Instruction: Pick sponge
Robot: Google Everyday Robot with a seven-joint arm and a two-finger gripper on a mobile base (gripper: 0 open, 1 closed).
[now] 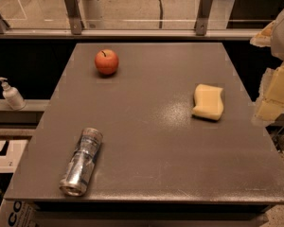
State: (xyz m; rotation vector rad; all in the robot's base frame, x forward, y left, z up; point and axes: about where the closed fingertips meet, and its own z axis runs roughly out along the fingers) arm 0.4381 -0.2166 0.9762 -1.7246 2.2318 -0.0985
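The sponge [208, 102] is a pale yellow foam block with wavy sides. It lies flat on the right part of the grey table [146, 141]. My gripper [276, 93] is at the right edge of the view, off the table's right side and to the right of the sponge. Its pale yellow blocky fingers [279, 86] hang apart from the sponge and hold nothing that I can see.
A red apple [106, 62] sits at the table's back left. A silver can [82, 161] lies on its side at the front left. A white pump bottle [11, 95] stands on a ledge left of the table. A glass railing [132, 13] runs behind.
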